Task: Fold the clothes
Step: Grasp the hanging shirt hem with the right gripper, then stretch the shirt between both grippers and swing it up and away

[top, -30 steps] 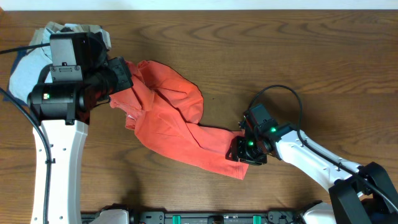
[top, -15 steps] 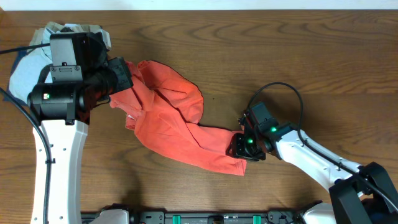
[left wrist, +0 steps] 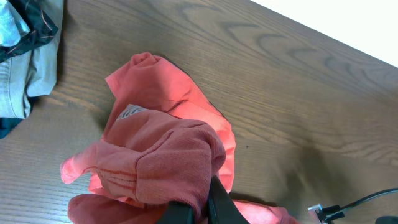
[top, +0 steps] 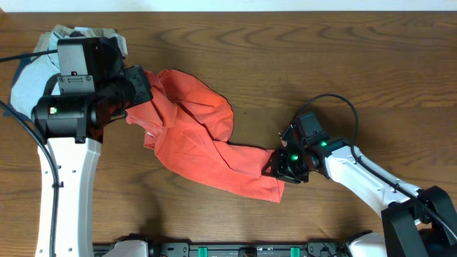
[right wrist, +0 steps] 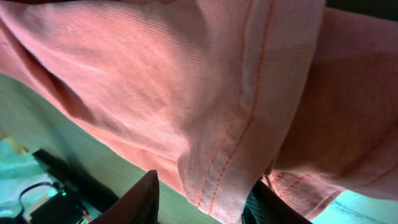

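Over the near half of the wooden table [top: 343, 64], the right gripper [top: 280, 170] sits at the lower right corner of the coral-red T-shirt [top: 207, 153]; in the right wrist view a stitched hem fold lies between its two dark fingers [right wrist: 146, 198], which stand partly apart; whether they actually pinch the cloth cannot be told; a black cable [top: 335, 100] loops above this arm's wrist. The T-shirt lies crumpled in a diagonal band across the middle of the table, from that corner up and to the left; its folds cover the chest, so only a small patch of pale print shows in the left wrist view, too creased to read. Farther back, the left gripper [top: 143, 89] is closed on a bunched upper-left part of the T-shirt, the fabric wrapped over its fingertips and hiding most of them. Beyond it, at the far left corner, a light blue garment [top: 25, 82] and a tan garment [top: 86, 33] lie heaped together, largely covered from above by the left arm and cut off at the frame edge.
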### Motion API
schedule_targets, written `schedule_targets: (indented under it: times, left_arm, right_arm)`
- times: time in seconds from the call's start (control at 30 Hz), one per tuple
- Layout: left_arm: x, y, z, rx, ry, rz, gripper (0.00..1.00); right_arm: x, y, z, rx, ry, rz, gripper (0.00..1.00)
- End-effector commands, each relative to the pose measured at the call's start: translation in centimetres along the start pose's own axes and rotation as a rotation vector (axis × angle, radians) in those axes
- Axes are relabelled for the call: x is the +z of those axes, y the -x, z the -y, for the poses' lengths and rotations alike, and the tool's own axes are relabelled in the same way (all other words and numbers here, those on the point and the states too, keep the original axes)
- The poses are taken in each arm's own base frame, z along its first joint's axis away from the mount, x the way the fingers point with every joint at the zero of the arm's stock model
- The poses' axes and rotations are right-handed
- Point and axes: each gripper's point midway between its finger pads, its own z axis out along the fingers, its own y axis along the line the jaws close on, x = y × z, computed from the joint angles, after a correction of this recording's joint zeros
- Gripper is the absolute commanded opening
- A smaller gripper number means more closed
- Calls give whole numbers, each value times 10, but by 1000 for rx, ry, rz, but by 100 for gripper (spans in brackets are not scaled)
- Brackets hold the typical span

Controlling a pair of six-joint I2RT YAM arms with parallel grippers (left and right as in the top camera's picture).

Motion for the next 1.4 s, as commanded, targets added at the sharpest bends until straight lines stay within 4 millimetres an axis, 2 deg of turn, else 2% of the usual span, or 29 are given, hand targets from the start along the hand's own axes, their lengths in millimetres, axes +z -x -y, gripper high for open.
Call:
schedule_targets:
  times: [0.0, 0.27, 0.53, 0.9, 1.17, 1.27, 1.33, 1.37]
  left_arm:
    - [-2, 2, 2, 8, -11, 4, 6]
    - [-2, 1, 1, 8, -10, 0, 6]
    - [-2, 1, 1, 7, -9, -2, 6]
    - [-2, -1, 1, 5, -8, -6, 6]
    - [-2, -1, 1, 6, -8, -6, 6]
    - [-2, 1, 0, 7, -3, 1, 7]
    - [-2, 4, -1, 9, 8, 14, 6]
    - [-2, 6, -3, 11, 19, 24, 6]
  right_arm:
    - [-8, 1, -17, -42, 69, -6, 40]
    - [-8, -5, -21, -44, 96, -35, 41]
    - [-8, 10, -4, -47, -7, 47, 40]
    - [-8, 17, 6, -28, -65, 87, 1]
    - [-10, 26, -4, -102, -26, 119, 1]
    - [-24, 39, -13, -155, -9, 167, 1]
    - [-46, 54, -18, -177, -10, 218, 1]
    - [-65, 65, -20, -180, -22, 258, 1]
